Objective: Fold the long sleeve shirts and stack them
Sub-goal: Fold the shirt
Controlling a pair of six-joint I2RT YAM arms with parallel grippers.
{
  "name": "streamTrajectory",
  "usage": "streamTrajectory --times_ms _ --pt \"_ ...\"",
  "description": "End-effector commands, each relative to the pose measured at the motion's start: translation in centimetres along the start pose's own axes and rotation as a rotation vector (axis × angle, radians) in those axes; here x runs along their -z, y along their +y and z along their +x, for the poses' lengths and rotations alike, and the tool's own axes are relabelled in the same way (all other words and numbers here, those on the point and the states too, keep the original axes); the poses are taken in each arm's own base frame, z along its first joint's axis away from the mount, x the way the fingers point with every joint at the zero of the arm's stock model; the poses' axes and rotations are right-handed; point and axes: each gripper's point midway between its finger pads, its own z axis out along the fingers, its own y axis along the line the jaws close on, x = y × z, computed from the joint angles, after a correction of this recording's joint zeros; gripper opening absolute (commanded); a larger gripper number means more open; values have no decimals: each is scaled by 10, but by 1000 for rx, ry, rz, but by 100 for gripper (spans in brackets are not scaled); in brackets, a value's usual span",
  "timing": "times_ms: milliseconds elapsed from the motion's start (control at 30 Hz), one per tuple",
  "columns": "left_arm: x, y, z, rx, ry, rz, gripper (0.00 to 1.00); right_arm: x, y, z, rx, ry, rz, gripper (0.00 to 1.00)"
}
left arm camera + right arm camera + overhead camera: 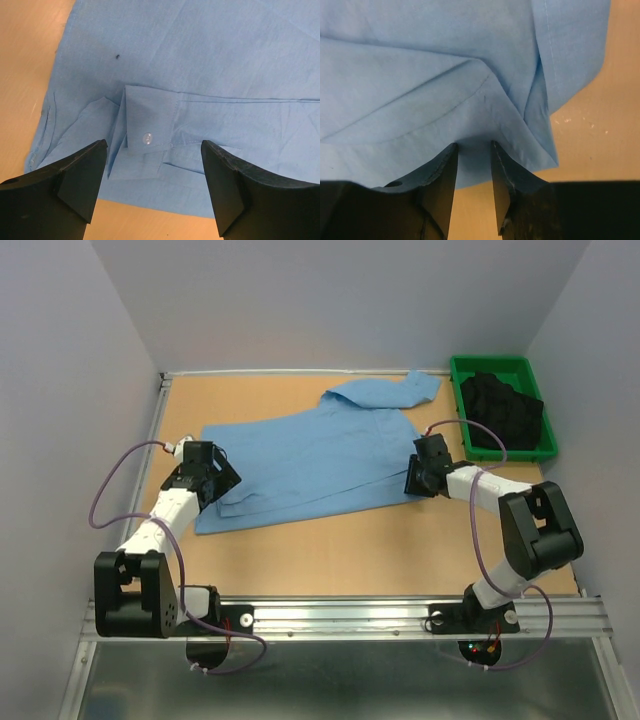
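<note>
Between the right gripper's narrowed jaws sits the shirt's edge; the left gripper's jaws gape over a cuff.

No text, label, brand, number or sign can be read in any view; the light blue thin-fabric shirt, seen close, carries no legible marking.

Even bright overhead light, soft shadows; left wrist view sharp, right one blurred, no glare.
</note>
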Motion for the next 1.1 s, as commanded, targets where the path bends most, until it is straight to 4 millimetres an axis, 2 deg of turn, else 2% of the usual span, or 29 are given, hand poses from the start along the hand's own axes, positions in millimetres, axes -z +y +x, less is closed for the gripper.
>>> streamTrajectory --times_ms 0,33,133,267,300,433,533,600,633,733,767,833,933,1033,1067 --pt "-6 7 11 -4 16 -17 87 -5 -27 37 -103 69 93 38" --pt "-6 7 13 -1 20 -20 87 -5 -32 50 -123 97 102 38" --pt "-8 9 16 -3 30 -24 87 -1 -40 66 -161 135 123 33" --pt "-7 12 19 -11 41 -36 87 11 -46 99 -246 237 153 33" --pt "-6 13 19 -13 42 -39 87 18 -52 116 -253 286 180 33" --pt "4 17 12 -18 16 -48 88 42 -60 133 -282 333 208 35" --pt "14 19 6 -27 -14 -53 88 59 -55 121 -300 286 169 38" --pt "20 18 2 -28 -29 -43 88 69 -49 102 -302 230 132 41" --pt "22 16 1 -28 -31 -34 88 75 -41 78 -298 174 100 44" --pt "26 5 -9 -30 -49 3 88 85 -30 37 -241 69 51 47" --pt "24 2 -11 -30 -45 8 88 90 -22 15 -199 24 20 48" --pt "24 -12 -16 -34 -41 46 88 91 -11 -10 -151 -19 -17 48" --pt "24 -30 -15 -45 -27 90 86 86 7 -26 -105 -30 -71 48" --pt "15 -53 -6 -83 9 105 86 70 32 -26 -35 -2 -107 47" --pt "13 -57 -3 -89 16 104 86 65 32 -27 -33 -2 -99 47"
